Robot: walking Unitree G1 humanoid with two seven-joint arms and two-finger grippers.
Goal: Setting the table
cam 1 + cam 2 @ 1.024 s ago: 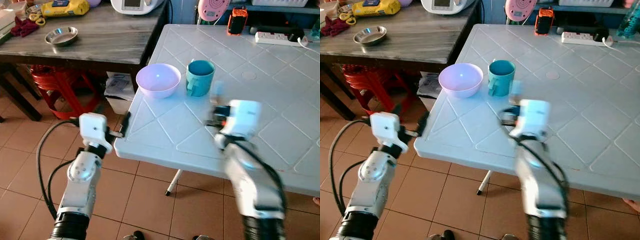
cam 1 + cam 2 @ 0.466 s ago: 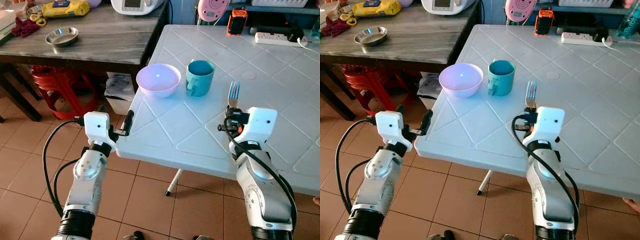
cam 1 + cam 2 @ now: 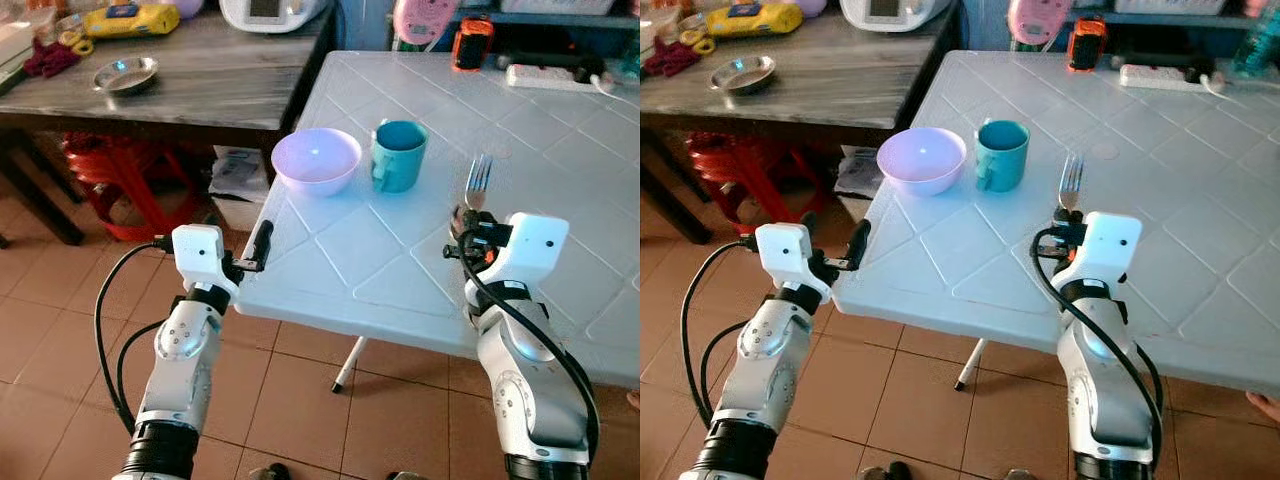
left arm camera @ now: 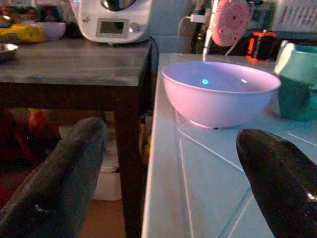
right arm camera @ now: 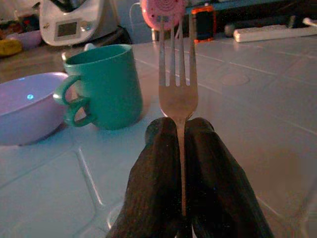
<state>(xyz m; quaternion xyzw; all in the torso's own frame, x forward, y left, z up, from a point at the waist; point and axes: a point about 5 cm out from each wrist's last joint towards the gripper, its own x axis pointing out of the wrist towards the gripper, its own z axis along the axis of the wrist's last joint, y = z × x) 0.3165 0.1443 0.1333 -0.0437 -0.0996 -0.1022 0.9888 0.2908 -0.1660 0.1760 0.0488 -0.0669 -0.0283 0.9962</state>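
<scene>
A metal fork (image 3: 477,180) sticks out forward from my right gripper (image 3: 468,216), which is shut on its handle above the white table (image 3: 520,150), right of the teal mug (image 3: 398,155). In the right wrist view the fork (image 5: 177,74) is pinched between the two black fingers (image 5: 153,173), tines pointing straight ahead. A lilac bowl (image 3: 316,159) stands left of the mug near the table's left edge. My left gripper (image 3: 258,245) is open at that edge, in front of the bowl (image 4: 218,91); one of its fingers (image 4: 54,173) hangs beside the table.
A dark wooden table (image 3: 200,75) stands to the left with a small steel dish (image 3: 124,73), a yellow packet (image 3: 130,17) and a white appliance (image 3: 265,10). A power strip (image 3: 555,76) and an orange device (image 3: 470,43) lie at the white table's far side. Red stools (image 3: 120,165) stand underneath.
My right arm has swung right and steadied with the fork held out over the table. My left gripper has stayed at the table's left edge.
</scene>
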